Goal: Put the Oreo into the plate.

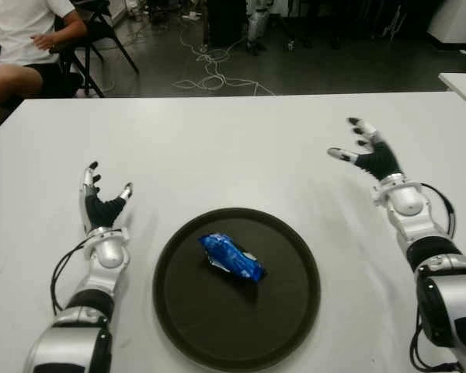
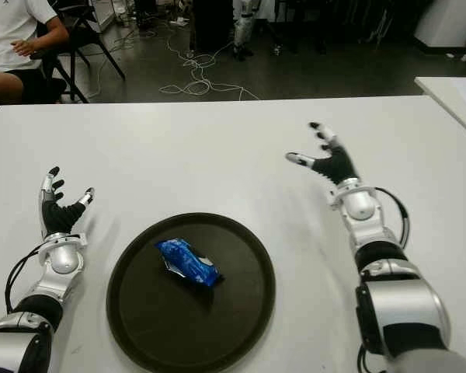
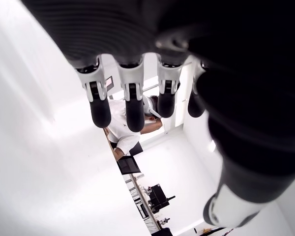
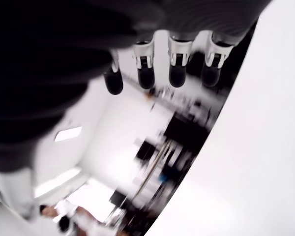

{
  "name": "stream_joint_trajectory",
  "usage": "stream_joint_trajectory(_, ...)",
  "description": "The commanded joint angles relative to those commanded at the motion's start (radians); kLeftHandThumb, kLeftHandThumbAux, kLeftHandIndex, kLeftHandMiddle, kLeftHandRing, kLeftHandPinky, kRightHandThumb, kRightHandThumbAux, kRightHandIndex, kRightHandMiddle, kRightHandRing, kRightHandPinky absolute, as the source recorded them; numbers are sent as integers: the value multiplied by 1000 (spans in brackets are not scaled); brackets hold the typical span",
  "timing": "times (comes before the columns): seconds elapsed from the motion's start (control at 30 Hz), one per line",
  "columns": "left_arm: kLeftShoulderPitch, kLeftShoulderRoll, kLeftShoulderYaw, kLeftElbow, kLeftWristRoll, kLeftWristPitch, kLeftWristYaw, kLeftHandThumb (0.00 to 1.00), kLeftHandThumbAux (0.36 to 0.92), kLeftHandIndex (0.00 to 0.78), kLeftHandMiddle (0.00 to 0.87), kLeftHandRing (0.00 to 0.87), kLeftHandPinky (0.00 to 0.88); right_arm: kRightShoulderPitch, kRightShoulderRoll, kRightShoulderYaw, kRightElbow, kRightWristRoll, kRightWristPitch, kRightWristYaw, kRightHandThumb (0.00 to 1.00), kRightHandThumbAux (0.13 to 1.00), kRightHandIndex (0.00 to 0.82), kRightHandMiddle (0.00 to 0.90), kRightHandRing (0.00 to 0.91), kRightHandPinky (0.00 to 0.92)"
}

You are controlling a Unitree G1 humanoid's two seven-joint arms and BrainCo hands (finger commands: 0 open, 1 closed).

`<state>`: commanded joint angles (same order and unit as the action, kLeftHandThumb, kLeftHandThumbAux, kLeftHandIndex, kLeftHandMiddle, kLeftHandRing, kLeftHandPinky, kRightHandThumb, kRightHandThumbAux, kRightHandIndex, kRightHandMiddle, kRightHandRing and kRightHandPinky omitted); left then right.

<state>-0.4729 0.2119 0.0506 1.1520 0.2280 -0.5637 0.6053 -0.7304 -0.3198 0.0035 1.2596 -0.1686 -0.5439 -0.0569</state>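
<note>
A blue Oreo packet [image 1: 231, 257] lies inside the round dark plate [image 1: 287, 311] at the near middle of the white table [image 1: 217, 148]. My left hand [image 1: 101, 198] shows left of the plate, fingers spread and holding nothing; its wrist view shows straight fingers [image 3: 132, 101] with nothing between them. My right hand [image 1: 365, 151] is raised over the table to the right of and beyond the plate, fingers spread, also holding nothing. Its own wrist view shows straight fingers [image 4: 177, 66] with nothing in them.
A seated person [image 1: 19, 39] is at the far left beyond the table, by a black chair [image 1: 101, 27]. Cables [image 1: 210, 70] lie on the floor behind. Another white table's corner [image 1: 462, 85] shows at the far right.
</note>
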Motion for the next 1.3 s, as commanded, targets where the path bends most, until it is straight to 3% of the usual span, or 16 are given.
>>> stream_joint_trajectory(0.5, 1, 4, 1, 4, -5, -6, -13, 226, 772, 100, 96, 107, 140, 2, 31, -20, 16, 9, 31, -103, 0, 679, 33, 0, 0, 0)
stream_joint_trajectory(0.73, 2, 5, 3, 3, -7, -9, -18, 229, 768, 104, 116, 125, 161, 5, 33, -10, 19, -3, 23, -127, 0, 661, 53, 5, 0, 0)
stream_joint_trajectory(1.3, 6, 5, 8, -4, -14, -22, -34, 198, 772, 98, 87, 96, 117, 9, 30, 17, 25, -62, 34, -190, 0, 623, 59, 5, 0, 0)
